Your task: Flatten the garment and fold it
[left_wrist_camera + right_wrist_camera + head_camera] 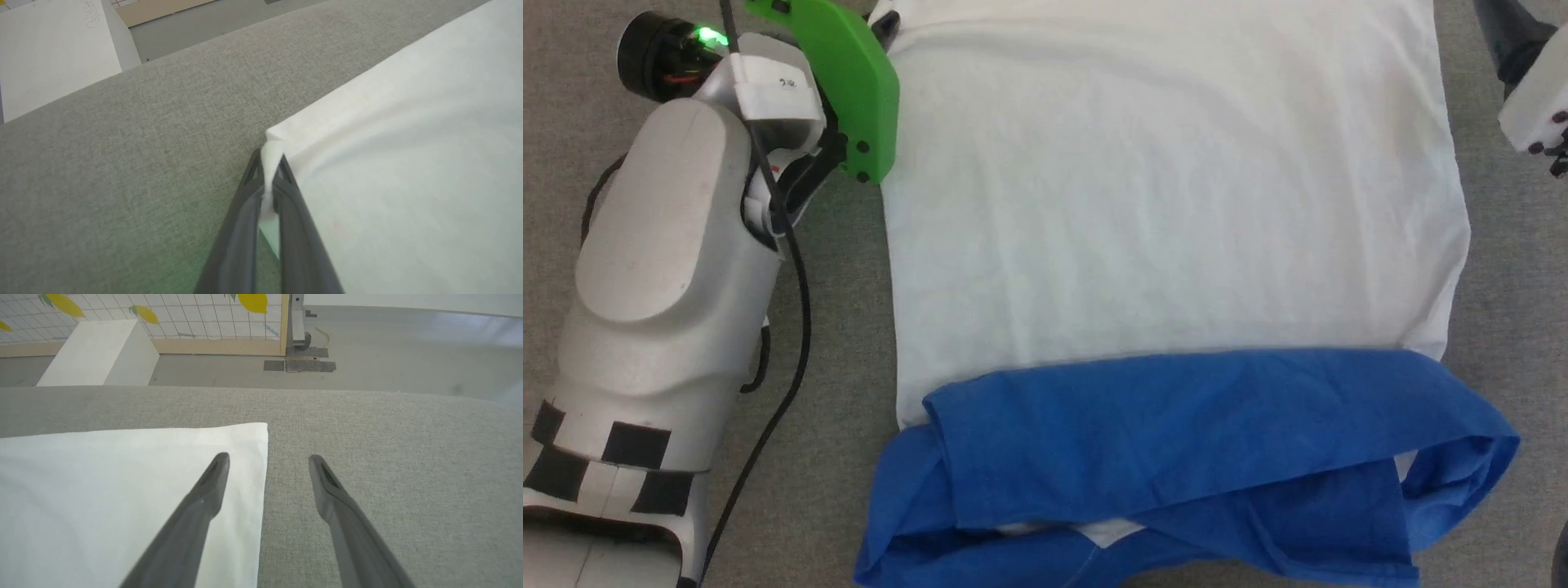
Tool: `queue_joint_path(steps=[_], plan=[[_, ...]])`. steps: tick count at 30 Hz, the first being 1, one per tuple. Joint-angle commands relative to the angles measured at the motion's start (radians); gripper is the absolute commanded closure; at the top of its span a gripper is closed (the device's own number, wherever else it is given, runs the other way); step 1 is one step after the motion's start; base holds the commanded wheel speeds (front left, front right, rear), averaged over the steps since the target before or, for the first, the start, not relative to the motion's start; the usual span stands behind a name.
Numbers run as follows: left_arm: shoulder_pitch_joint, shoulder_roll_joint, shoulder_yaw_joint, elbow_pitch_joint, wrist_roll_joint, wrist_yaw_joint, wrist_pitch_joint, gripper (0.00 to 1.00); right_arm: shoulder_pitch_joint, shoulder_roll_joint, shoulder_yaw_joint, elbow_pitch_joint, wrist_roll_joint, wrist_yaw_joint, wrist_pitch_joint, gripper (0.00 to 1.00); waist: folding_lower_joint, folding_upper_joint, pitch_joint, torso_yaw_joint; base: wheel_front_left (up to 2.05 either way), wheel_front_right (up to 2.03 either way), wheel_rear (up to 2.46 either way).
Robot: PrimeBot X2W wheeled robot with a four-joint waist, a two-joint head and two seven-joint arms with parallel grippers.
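**Left tool clamped on T-shirt corner, right tool wide open**

T-shirt (1168, 204) lies spread on the grey woven desk (833, 269) in front of me. Its white body runs away from the robot, mostly flat with light creases. Blue sleeves and shoulders (1176, 441) sit at the near end, folded over each other in a rumpled band across the width. A sliver of white peeks out low in that band.

Left tool (269, 160) is clenched on the far left corner (274, 139) of the white body. My left wrist view shows a thin twist of white cloth pinched between the two dark fingers, with the corner poking out just past the tips. Cloth beside it pulls into a slight ridge toward the pinch. In head view the left forearm (662, 269) comes up along the shirt's left side. The green plate (854, 82) at the wrist is touching or just over the shirt's left edge, can't tell which. A black cable (796, 327) trails down beside the arm.

Right tool (268, 458) is released, fingers spread wide, at the far right corner (257, 430), gripping nothing. The finger (204, 498) on that view's left is over white cloth, the other over bare desk, and the shirt edge runs between them. Can't tell if the tips touch the surface.

Past the desk edge I see grey floor (408, 347), a white box (102, 351) and a lemon-print gridded panel (184, 314).
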Motion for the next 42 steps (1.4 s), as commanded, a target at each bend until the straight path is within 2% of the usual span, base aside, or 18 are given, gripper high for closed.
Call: queue_joint_path(steps=[1, 8, 23, 25, 26, 32, 42], plan=[[-0.021, -0.004, -0.007, -0.005, -0.004, -0.003, -0.005, 1.0, -0.037, -0.003, 0.012, 0.031, -0.006, -0.001, 0.034, 0.0, 0.0, 0.0, 0.018, 0.018, 0.0, 0.0, 0.0], [-0.041, -0.018, -0.044, -0.003, -0.014, -0.005, -0.014, 1.0, -0.139, 0.003, 0.037, 0.139, -0.049, -0.001, 0.097, 0.0, 0.0, 0.0, 0.04, 0.038, 0.0, 0.0, 0.0], [-0.075, -0.032, -0.095, 0.016, -0.036, -0.007, -0.03, 1.0, -0.223, 0.018, -0.008, 0.299, -0.122, -0.001, 0.098, 0.0, 0.0, 0.0, 0.074, 0.076, 0.0, 0.0, 0.0], [-0.077, -0.033, -0.099, 0.02, -0.038, -0.007, -0.033, 1.0, -0.227, 0.021, -0.015, 0.307, -0.127, -0.001, 0.096, 0.45, 0.0, 0.0, 0.075, 0.077, 0.0, 0.0, 0.0], [-0.079, -0.034, -0.104, 0.025, -0.042, -0.007, -0.037, 1.0, -0.228, 0.022, -0.018, 0.314, -0.13, -0.001, 0.093, 1.0, 0.0, 0.0, 0.074, 0.078, 0.0, 0.0, 0.0], [-0.091, -0.028, -0.108, 0.033, -0.045, -0.008, -0.082, 1.0, -0.237, 0.022, -0.026, 0.318, -0.133, -0.001, 0.048, 1.0, 0.0, 0.0, 0.068, 0.075, 0.0, 0.0, 0.0], [-0.102, 0.0, -0.046, 0.046, -0.029, 0.0, -0.33, 1.0, -0.22, -0.003, -0.043, 0.318, -0.086, -0.001, -0.066, 1.0, 0.0, 0.0, -0.025, 0.07, 0.0, 0.0, 0.0]])
